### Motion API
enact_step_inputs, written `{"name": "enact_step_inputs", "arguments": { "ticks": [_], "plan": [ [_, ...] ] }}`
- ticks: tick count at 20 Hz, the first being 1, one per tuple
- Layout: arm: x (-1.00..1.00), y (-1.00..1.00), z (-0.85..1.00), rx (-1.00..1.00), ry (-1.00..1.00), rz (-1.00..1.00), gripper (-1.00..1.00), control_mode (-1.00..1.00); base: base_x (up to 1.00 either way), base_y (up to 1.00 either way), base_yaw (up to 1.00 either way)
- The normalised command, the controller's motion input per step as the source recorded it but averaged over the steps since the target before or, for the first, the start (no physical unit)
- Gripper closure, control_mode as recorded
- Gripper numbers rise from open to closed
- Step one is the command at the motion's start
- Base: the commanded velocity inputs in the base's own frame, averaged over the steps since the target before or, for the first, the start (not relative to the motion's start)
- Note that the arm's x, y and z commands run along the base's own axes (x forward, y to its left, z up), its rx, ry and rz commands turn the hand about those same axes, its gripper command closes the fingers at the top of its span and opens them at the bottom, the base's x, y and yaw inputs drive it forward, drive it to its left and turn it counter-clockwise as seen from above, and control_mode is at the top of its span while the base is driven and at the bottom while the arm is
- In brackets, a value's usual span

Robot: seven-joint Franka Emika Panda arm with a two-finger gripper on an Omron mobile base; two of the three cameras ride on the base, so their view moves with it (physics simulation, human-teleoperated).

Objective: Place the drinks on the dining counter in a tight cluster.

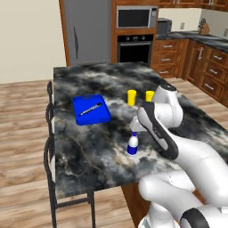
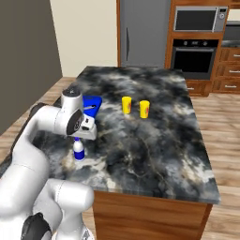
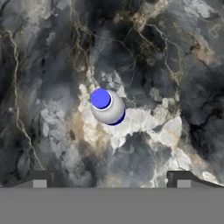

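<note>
Small white plastic bottle with blue cap and blue label band stands upright on the black-and-grey marbled stone dining counter, near the robot-side edge, on a pale cream patch of the veining; from the hand view it's a round white shoulder with a flat blue cap, nothing around it. The two-finger gripper hangs right above the bottle, jaws spread wide and empty, fingertips well clear on both sides, so the bottle looks released, not held. Progress guess: one of the drinks is down, no other bottle is visible on the counter, so the cluster is barely started and the rest would have to land touching or just beside this one. Farther out: two short yellow cylindrical cups side by side toward the counter middle, smooth and matte; a flat glossy blue rectangular board with a thin dark pen-like thing lying on it. Counter top is polished, hard, flat. Dark metal bar stools along its left edge, wood floor below.
</note>
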Motion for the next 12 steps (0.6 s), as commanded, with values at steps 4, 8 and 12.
{"name": "enact_step_inputs", "arguments": {
  "ticks": [4,8,12],
  "plan": [
    [-0.81,-0.26,0.09,0.06,-0.11,0.0,-1.0,-1.0,0.0,0.0,0.0],
    [-0.6,-0.01,0.14,0.0,-0.17,0.0,-1.0,-1.0,0.0,0.0,0.0],
    [-0.46,0.01,0.28,-0.05,-0.11,0.0,-1.0,-1.0,0.0,0.0,0.0]
  ]
}}
